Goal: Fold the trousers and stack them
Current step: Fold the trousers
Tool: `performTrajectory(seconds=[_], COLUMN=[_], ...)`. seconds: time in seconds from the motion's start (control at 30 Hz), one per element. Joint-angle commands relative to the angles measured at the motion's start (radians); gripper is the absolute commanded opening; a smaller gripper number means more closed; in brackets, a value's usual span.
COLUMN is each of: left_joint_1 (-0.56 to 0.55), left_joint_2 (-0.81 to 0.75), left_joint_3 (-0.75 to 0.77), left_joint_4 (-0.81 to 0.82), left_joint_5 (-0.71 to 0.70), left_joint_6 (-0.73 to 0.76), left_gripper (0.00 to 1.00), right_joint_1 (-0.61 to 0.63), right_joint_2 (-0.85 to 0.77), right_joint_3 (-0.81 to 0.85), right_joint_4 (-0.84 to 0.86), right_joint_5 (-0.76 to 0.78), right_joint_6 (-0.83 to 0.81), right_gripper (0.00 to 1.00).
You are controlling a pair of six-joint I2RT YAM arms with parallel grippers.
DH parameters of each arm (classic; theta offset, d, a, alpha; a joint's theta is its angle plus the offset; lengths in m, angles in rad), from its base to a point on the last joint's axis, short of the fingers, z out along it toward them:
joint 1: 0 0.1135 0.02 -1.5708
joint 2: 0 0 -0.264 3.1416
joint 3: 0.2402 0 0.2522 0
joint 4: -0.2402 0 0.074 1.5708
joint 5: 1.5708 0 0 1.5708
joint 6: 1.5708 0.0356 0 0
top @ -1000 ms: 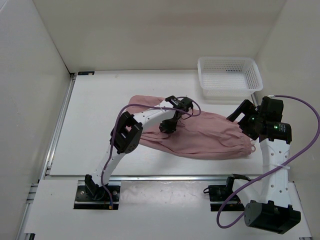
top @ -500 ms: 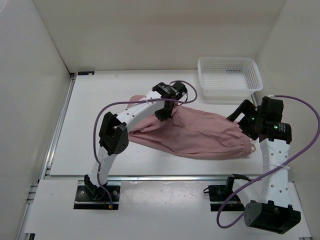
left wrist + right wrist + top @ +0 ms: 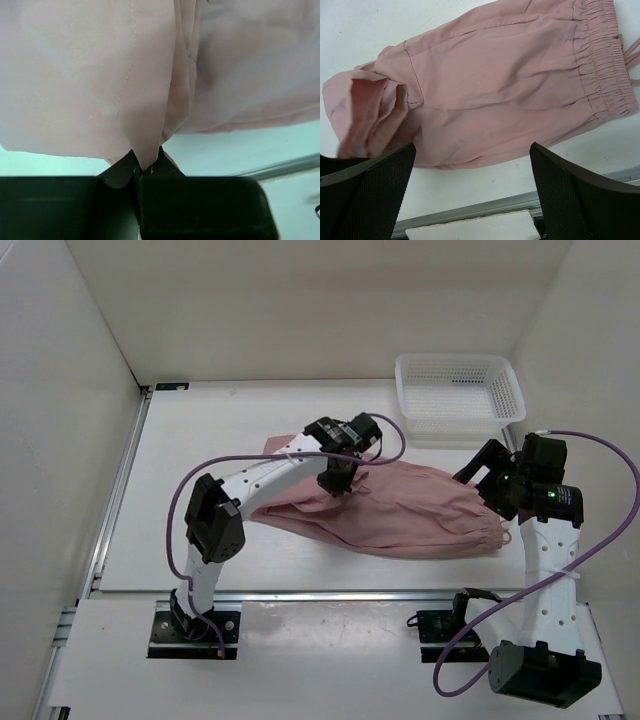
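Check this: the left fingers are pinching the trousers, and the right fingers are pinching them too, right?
No. The left fingers do pinch the trousers, but the right fingers are spread open, gripping nothing, as the right wrist view shows.

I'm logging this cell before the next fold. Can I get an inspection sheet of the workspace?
Surface: white table, no marks seen.
Job's things: pink trousers across the middle, drawstring waistband toward the right arm, left end bunched and lifted.
Clutter: white basket, far right corner, looks empty.
Grippers: left gripper shut on a trouser fold; right gripper open, holding nothing.
Cables: purple cables loop off both arms; no snag seen.
Surroundings: white walls; metal rail along the near edge.
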State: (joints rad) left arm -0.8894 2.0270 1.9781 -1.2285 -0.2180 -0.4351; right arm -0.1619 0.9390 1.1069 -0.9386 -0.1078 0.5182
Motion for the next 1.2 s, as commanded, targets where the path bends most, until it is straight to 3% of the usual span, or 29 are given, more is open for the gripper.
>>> performTrajectory(seconds=[0.0,0.2,0.27,0.3,0.33,0.47,0.6,0.7,0.73,0.77,0.8,0.87,0.97,1.17], left_joint_1=[-0.040,-0.112,-0.112,-0.112,-0.112,-0.027,0.090,0.234,0.327,0.377,0.421,0.524,0.572,0.618], left_joint_2=[-0.002,0.059,0.078,0.078,0.078,-0.009,-0.129,-0.218,-0.237,-0.252,-0.281,-0.291,-0.239,-0.142], left_joint_3=[-0.045,-0.035,0.014,0.036,0.080,0.157,0.125,-0.037,-0.094,-0.199,-0.253,-0.374,-0.404,-0.452], left_joint_4=[0.043,0.017,-0.035,-0.087,-0.107,-0.140,-0.108,0.012,0.056,0.098,0.182,0.253,0.282,0.325], left_joint_5=[0.062,0.132,0.132,0.085,0.068,0.103,0.140,0.164,0.225,0.262,0.297,0.356,0.356,0.312], left_joint_6=[-0.017,0.047,0.058,0.058,0.070,0.099,0.108,0.095,0.085,0.070,0.070,0.055,0.064,0.087], left_gripper=[0.10,0.16,0.57,0.84,1.00,1.00,0.99,0.78,0.73,0.73,0.74,0.89,0.99,0.99], right_joint_1=[0.005,0.005,0.005,0.005,0.005,0.005,0.005,0.005,0.005,0.005,0.005,0.005,0.005,0.005], right_joint_2=[-0.016,-0.006,-0.006,-0.006,-0.006,-0.006,-0.006,-0.006,-0.006,-0.006,-0.006,-0.006,-0.006,-0.006], right_joint_3=[0.019,0.019,0.019,0.019,0.028,0.037,0.037,0.047,0.047,0.047,0.047,0.047,0.047,0.047], right_joint_4=[0.007,0.007,0.007,0.007,0.007,0.007,0.007,0.007,0.007,0.007,0.007,-0.002,-0.002,-0.002], right_joint_5=[-0.003,-0.003,-0.003,-0.003,-0.003,-0.003,0.008,0.008,-0.001,-0.001,-0.001,-0.001,-0.001,-0.001], right_joint_6=[-0.007,-0.007,-0.007,-0.007,-0.007,-0.007,-0.007,-0.007,-0.007,-0.007,-0.007,-0.007,-0.017,-0.017], right_gripper=[0.99,0.99,0.99,0.99,0.99,0.99,0.99,0.99,0.99,0.99,0.99,0.99,0.99,0.99])
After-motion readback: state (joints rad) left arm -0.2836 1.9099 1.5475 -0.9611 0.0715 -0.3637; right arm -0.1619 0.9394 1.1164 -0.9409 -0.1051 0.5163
